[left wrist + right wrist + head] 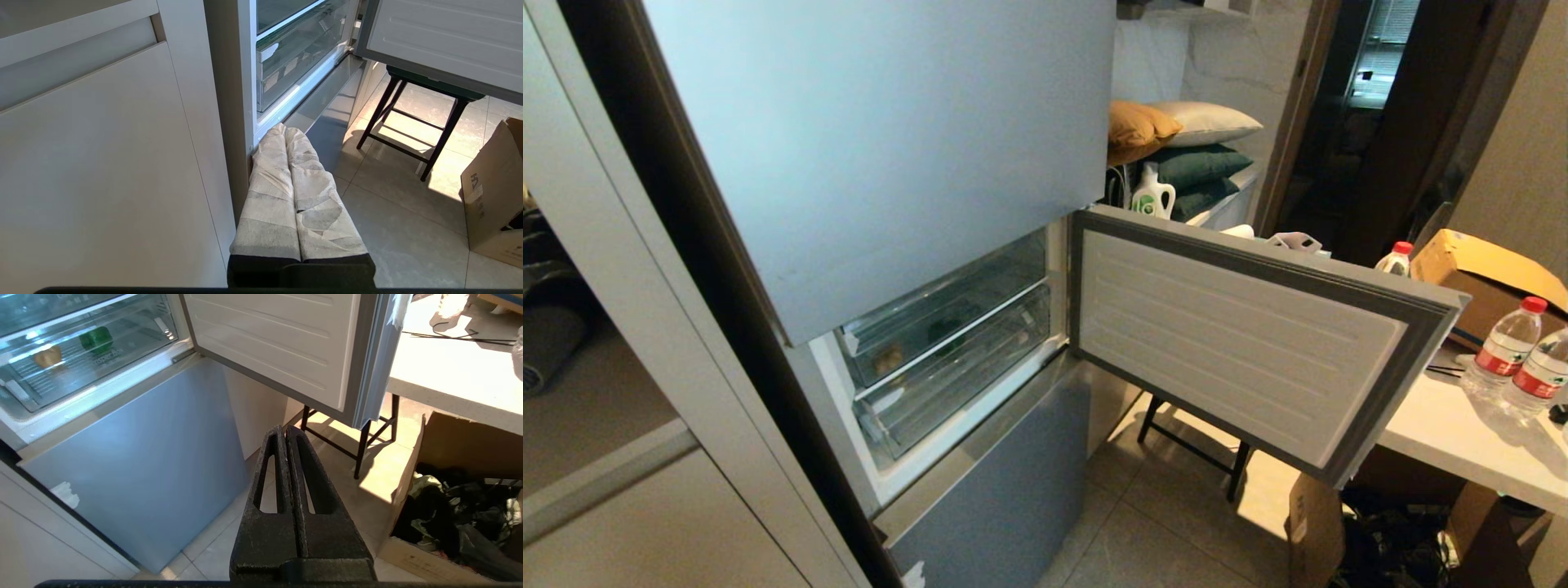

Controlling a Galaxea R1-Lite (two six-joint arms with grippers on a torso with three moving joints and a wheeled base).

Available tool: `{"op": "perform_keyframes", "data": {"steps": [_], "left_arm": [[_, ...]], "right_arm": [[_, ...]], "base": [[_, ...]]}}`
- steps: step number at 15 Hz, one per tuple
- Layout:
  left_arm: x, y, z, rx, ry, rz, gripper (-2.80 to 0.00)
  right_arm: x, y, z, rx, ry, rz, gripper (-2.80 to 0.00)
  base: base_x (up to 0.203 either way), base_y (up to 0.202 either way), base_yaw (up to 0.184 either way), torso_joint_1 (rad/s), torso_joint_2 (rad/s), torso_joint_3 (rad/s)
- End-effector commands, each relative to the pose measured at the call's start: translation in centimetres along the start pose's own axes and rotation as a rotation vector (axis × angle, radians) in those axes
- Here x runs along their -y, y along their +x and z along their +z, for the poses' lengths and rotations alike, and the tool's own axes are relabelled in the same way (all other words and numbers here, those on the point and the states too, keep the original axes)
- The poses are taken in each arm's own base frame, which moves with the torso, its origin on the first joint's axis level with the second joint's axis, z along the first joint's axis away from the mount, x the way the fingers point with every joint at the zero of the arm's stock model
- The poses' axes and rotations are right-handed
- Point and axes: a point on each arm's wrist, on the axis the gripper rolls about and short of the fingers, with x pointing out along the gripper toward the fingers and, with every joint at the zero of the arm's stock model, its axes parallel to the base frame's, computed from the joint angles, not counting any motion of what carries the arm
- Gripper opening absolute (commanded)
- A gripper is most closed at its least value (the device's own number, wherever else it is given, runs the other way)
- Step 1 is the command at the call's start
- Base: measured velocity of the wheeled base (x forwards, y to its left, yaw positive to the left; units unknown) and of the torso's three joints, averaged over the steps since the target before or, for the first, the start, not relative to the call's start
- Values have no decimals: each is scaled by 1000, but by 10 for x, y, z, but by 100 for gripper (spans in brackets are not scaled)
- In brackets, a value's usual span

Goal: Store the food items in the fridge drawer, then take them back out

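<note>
We see the potato (48, 356) and green bell pepper (96, 339) lying apart on the ridged floor of the clear fridge drawer (61, 381), pushed in behind the swung-open fridge door (1241, 343). Our left gripper (284, 130), its wrapped fingers pressed together, hangs low beside the fridge frame. Our right gripper (284, 428), fingers likewise pressed together and empty, hangs above the tiled floor (212, 547).
</note>
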Motion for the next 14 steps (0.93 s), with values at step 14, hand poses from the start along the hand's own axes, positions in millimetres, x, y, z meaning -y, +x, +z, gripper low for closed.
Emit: {"op": "perform_keyframes", "data": {"steps": [14], "left_arm": [[0,0,0,1,-5,2,-280]], "right_arm": [[2,2,-5,-18,-178,-56,-280]], "base": [[0,0,0,-14,32,19]]}}
